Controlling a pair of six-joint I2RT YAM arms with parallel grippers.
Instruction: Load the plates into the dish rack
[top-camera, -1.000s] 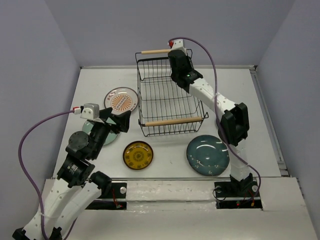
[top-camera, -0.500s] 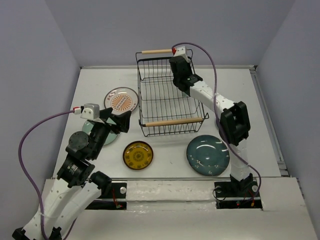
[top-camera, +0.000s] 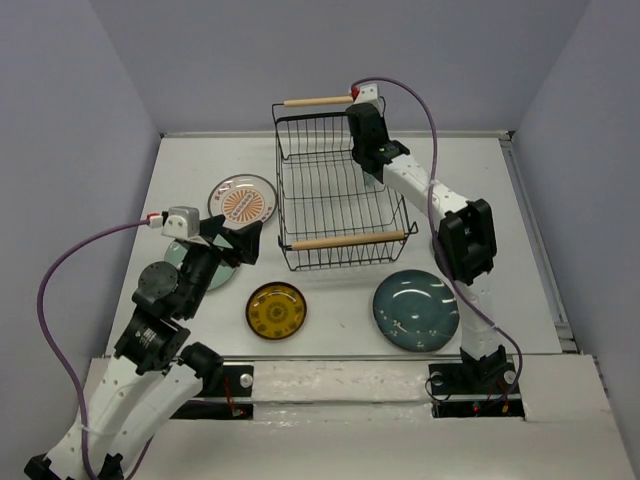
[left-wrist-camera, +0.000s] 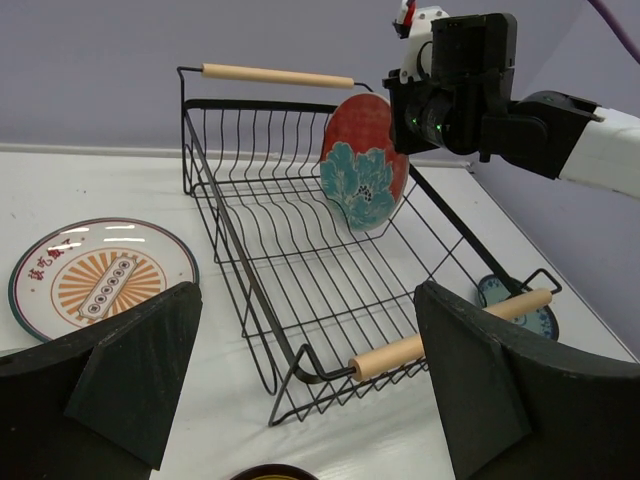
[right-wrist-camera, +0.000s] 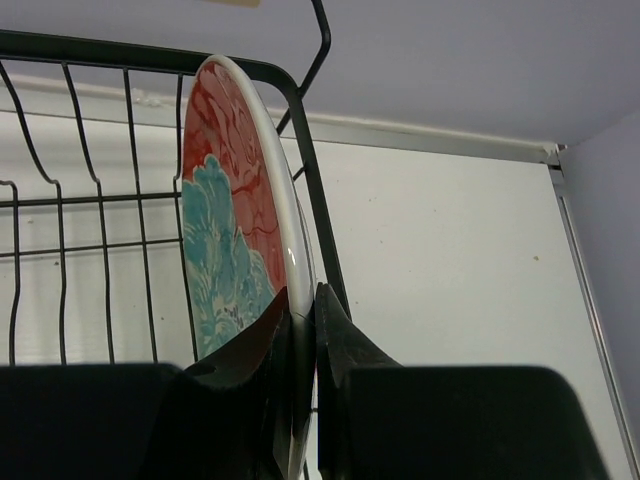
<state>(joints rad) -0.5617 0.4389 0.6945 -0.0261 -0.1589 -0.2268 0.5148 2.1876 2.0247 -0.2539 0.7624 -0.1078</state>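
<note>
From above: edges a touch farther toward the far right corner of the black wire dish rack with wooden bar handles (top-camera: 283, 170), by way of the clamped right gripper (top-camera: 362, 135). From the left wrist: shows the round red plate with teal flowers (left-wrist-camera: 364, 172) upright inside that far end, with the left gripper (left-wrist-camera: 310, 375) spread wide, empty. From the right wrist: pinches the plate's rim just beside the rack wall. Probably nears slotting; leaves the amber-yellow round plate (top-camera: 276, 309) and others on the table (top-camera: 340, 310).

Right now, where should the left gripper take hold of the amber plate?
Pinch the amber plate by its raised rim at the near-left edge, coming down from above with one finger inside and one outside. It lies flat on the table, so there is probably no gap to slide under. The left gripper is open.
</note>
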